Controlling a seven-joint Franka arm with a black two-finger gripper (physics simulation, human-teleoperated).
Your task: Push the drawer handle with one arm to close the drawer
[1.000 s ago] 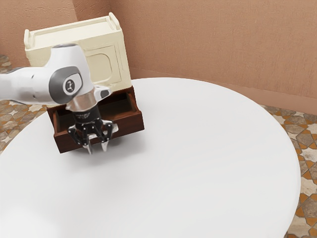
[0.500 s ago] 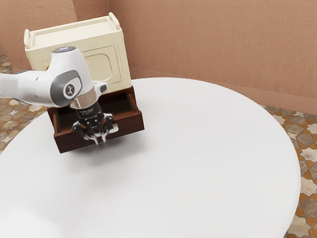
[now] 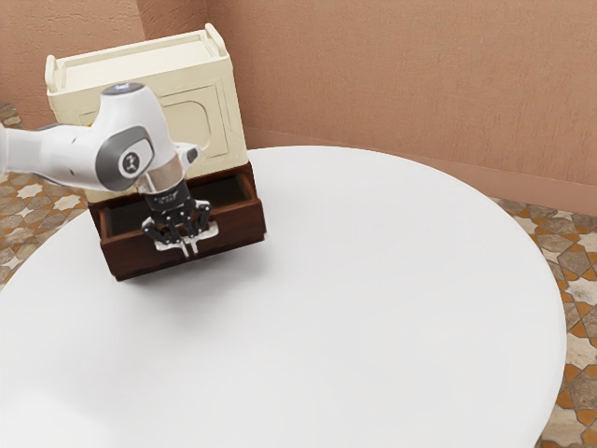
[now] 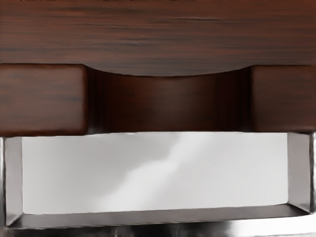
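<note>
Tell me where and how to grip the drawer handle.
Probably best at the middle of the handle's long crossbar, from above, straddling it front and back. The bar stands off from the drawer front, joined by an arm at each end, and the tabletop shows through the gap.

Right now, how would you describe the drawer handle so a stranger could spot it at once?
On the white table stands a cream cabinet. Low in it, a dark wooden drawer juts out. Its handle is the metal bracket on the front, shiny against dull wood.
</note>
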